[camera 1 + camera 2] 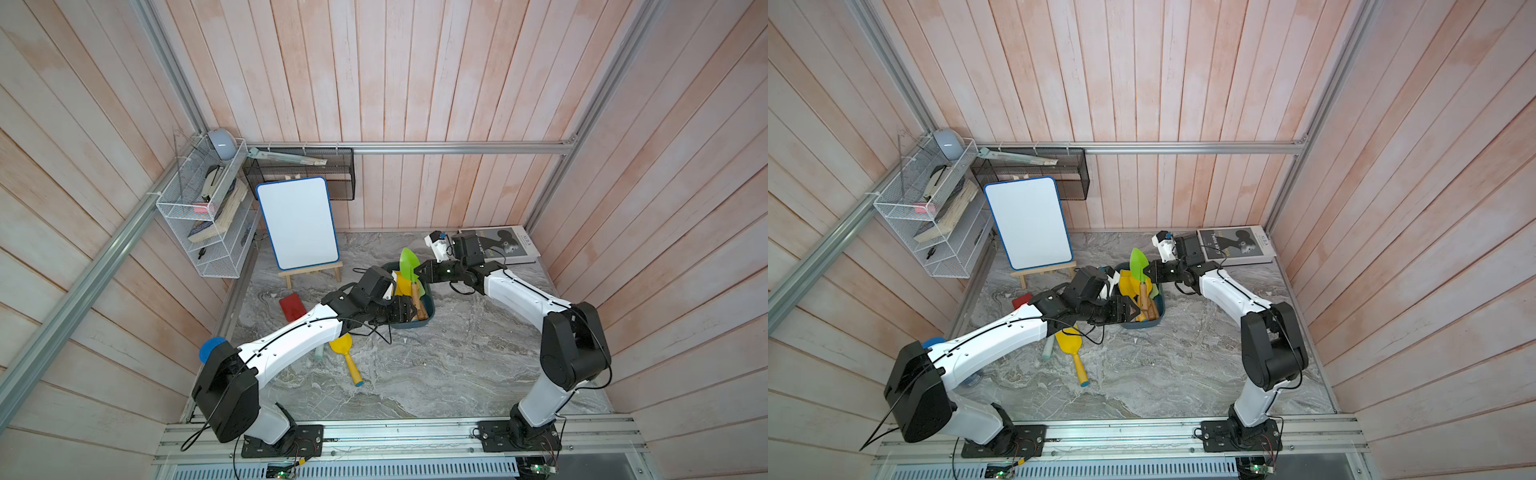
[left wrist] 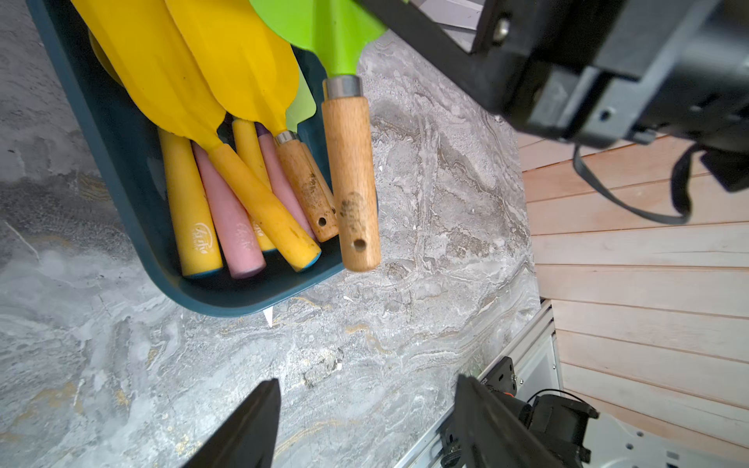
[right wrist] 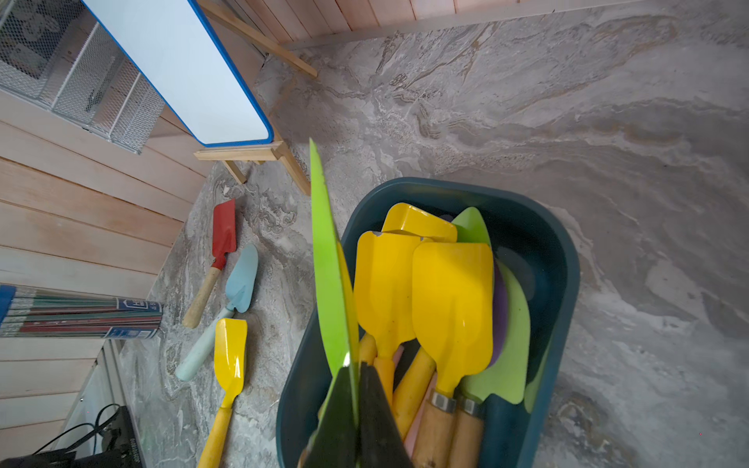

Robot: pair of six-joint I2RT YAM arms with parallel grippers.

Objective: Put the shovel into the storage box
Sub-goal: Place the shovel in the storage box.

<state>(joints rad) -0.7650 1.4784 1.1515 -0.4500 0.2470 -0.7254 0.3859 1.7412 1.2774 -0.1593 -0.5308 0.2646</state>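
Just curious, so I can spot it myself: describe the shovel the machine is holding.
Find the shallow dark teal plastic storage box on the grey marble table. At its rim the right pincer holds a shovel with a bright green blade and pale wooden handle. It alone is lifted; the other shovels lie in the box or on the table.

Lab test booth: aluminium frame (image 1: pixel 457 147), plank walls (image 1: pixel 415 75), marble-look tabletop (image 1: pixel 436 353).
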